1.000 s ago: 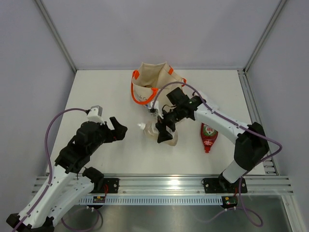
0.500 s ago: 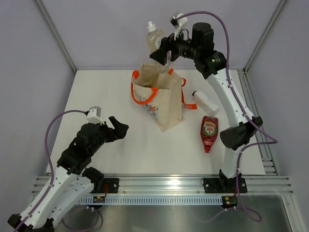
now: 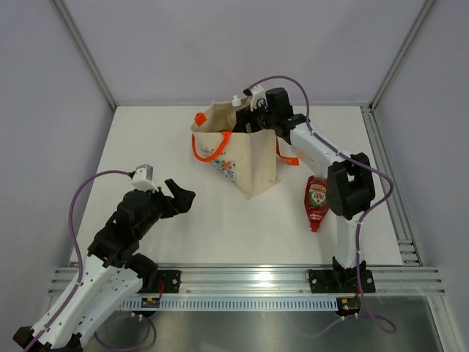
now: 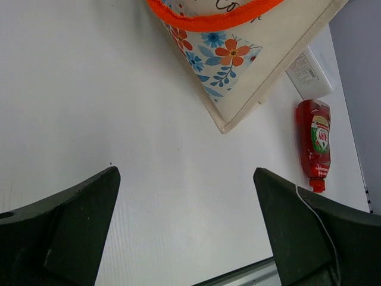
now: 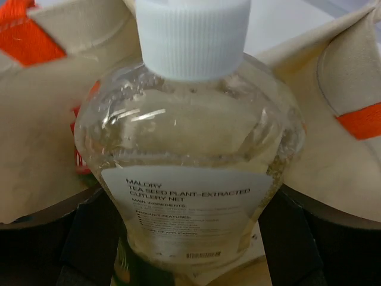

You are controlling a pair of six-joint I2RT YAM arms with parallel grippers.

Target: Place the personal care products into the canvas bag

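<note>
The right gripper [image 3: 248,122] clamps the clear-beige bottle [image 5: 190,161] at the mouth of the canvas bag [image 3: 253,158], whose contents are mostly hidden (white bottle [image 4: 309,72] half-covered behind); the left gripper [image 4: 184,179] is spread, empty.

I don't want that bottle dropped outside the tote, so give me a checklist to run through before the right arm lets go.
1. Right jaws closed on the clear bottle: ok.
2. Clear bottle at the canvas bag mouth, canvas on both sides in the right wrist view: ok.
3. Bag mouth open: ok.
4. Bottle low enough to release: cannot tell.
5. Left jaws open, apart from the bag: ok.
6. All bottles packed: not ok; red bottle and white bottle lie on the table.
</note>
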